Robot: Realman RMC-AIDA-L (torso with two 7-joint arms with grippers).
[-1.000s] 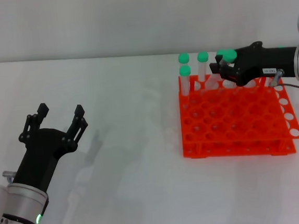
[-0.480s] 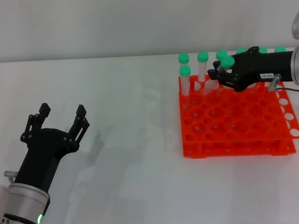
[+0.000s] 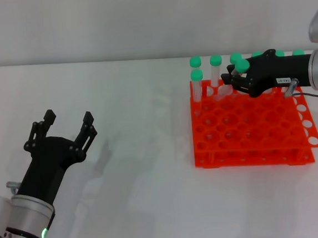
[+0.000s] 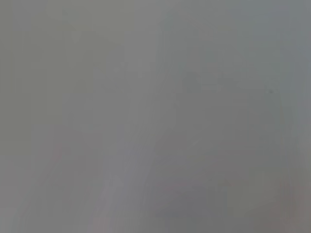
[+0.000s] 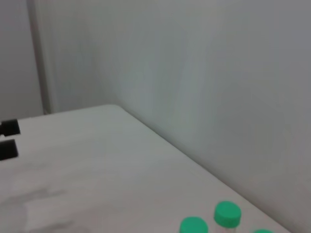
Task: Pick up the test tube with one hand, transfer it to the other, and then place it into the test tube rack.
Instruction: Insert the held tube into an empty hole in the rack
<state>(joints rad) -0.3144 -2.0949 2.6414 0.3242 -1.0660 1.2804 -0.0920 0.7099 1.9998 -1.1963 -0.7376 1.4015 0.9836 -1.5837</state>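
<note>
In one rack [image 3: 249,130], seven capped tubes [image 3: 197,85]

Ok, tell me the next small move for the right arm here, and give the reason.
Probably lower the test tube straight down into the hole beneath it. The right gripper holds it over the back rows of the test tube rack, beside tubes already standing there. The left gripper is open and empty, far off to the left.
</note>
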